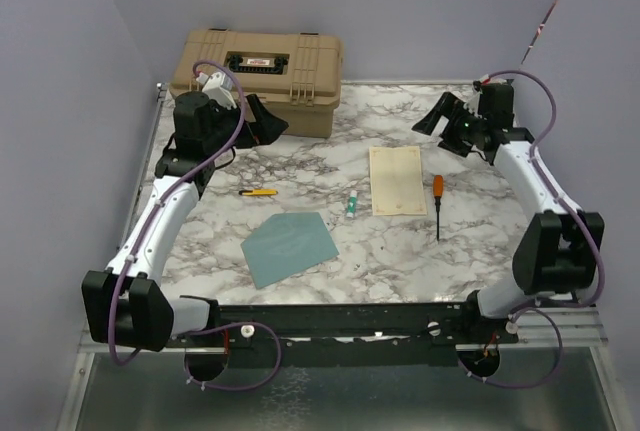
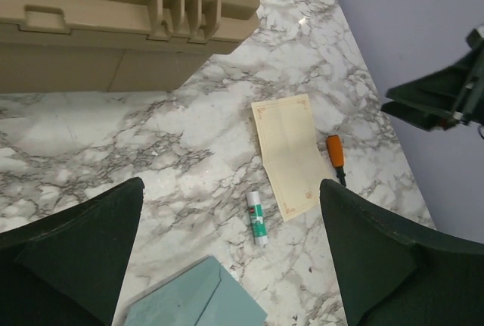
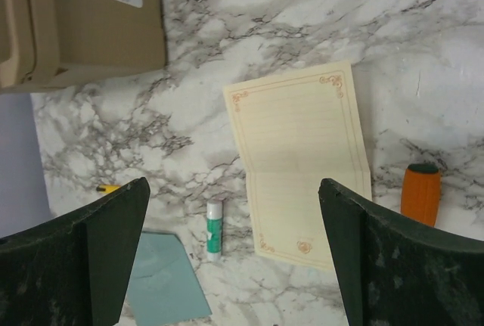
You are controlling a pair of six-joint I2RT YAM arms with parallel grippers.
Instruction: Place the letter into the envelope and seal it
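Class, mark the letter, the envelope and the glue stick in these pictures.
letter [image 1: 397, 180], top view, middle of the card.
envelope [image 1: 290, 248], top view, centre of its body.
glue stick [image 2: 257, 218], left wrist view, middle of the tube.

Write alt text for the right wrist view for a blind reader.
A cream letter lies flat on a marble table, framed by the open right gripper's fingers. Nearby: glue stick, teal envelope, orange handle, tan case.

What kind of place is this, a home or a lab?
Probably a robotics lab bench: white-and-black robot arms, left and right, mounted on a frame at the front edge of a marble-patterned tabletop, plain lilac partition walls, and a tan plastic latched case.
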